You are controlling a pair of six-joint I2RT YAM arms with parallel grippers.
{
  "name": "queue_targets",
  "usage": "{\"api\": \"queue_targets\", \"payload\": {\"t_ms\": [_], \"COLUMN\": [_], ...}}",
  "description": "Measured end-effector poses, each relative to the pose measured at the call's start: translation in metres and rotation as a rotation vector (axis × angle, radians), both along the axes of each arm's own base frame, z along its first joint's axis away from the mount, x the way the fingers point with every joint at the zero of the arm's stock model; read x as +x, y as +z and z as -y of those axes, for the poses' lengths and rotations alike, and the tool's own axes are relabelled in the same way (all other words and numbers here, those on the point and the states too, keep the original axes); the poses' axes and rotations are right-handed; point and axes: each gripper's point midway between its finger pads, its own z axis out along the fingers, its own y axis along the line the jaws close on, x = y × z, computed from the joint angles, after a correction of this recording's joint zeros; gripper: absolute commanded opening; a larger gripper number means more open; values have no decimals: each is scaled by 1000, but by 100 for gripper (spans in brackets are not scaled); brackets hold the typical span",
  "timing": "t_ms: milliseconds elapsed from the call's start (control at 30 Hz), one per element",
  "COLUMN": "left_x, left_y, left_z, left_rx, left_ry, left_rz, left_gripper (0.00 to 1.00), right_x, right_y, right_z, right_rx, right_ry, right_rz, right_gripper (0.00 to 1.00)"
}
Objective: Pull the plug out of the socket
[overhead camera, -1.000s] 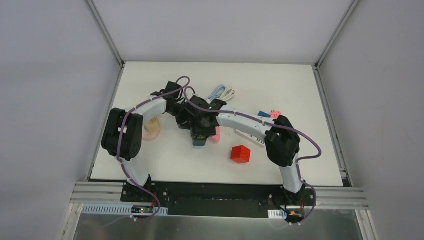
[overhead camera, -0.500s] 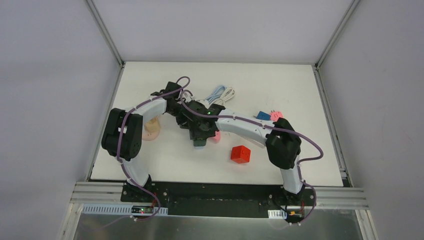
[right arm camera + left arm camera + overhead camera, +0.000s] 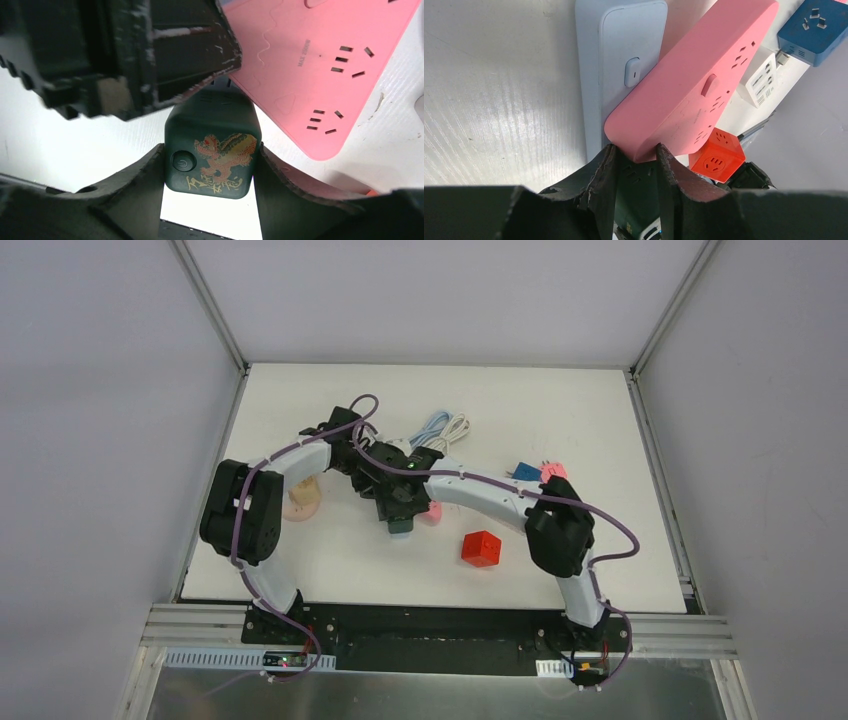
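Note:
A dark green cube socket with a gold dragon print and a power button sits at the table's middle. My right gripper is shut on its two sides. My left gripper comes from the opposite side, its fingers part-open by the cube's far part, where socket holes show. The rounded end of a pink power strip lies right at the left fingertips and beside the cube. No plug shows on the green cube; both grippers crowd the cube.
A white power strip lies under and beside the pink one. A red cube socket sits to the right, a blue cube socket farther right. White and blue cables lie behind. A peach object is at the left.
The right arm's forearm has shifted slightly left. Both grippers stay at the green cube, which has hardly moved.

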Motion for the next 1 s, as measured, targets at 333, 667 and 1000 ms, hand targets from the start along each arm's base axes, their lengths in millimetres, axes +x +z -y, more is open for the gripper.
{"api": "queue_targets", "payload": {"t_ms": [333, 667, 1000], "left_x": [-1, -2, -3], "left_y": [0, 0, 0], "left_z": [3, 4, 5], "left_rx": [-17, -33, -37], "left_ry": [10, 8, 6], "left_rz": [-9, -11, -14], "left_gripper": [29, 28, 28], "right_x": [1, 0, 5], "right_y": [2, 4, 29], "right_z": [9, 9, 2], "right_rx": [82, 66, 111], "right_ry": [-6, 11, 28], "right_rz": [-17, 41, 93], "right_gripper": [0, 0, 0]}}
